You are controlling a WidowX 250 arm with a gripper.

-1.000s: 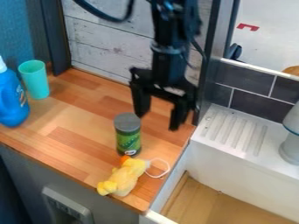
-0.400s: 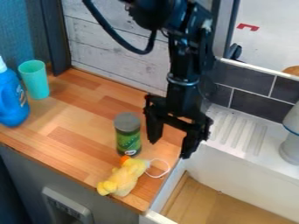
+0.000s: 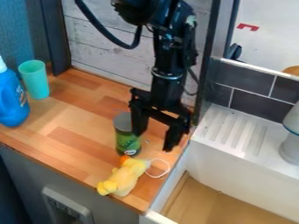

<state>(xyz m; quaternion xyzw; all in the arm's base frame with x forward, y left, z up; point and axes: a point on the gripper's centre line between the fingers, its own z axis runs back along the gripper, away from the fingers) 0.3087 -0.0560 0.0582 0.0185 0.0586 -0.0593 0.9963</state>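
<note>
One finger of the gripper [image 3: 153, 141] hides part of the can [image 3: 125, 141], near the right edge of the counter [image 3: 81, 116]; the can's label is too small to read. The picture's top cuts off the arm [image 3: 169, 54], its left edge the blue bottle [image 3: 12, 100], its right edge the sink [image 3: 234, 166].

Illumination: bright and even. Pale sheen noted on the bench [image 3: 76, 116] at left of frame; light source cannot be determined. White surfaces at right read brightest. Upper left corner darker. Overall softness present; fine detail on the green can [image 3: 126, 142] indistinct.
</note>
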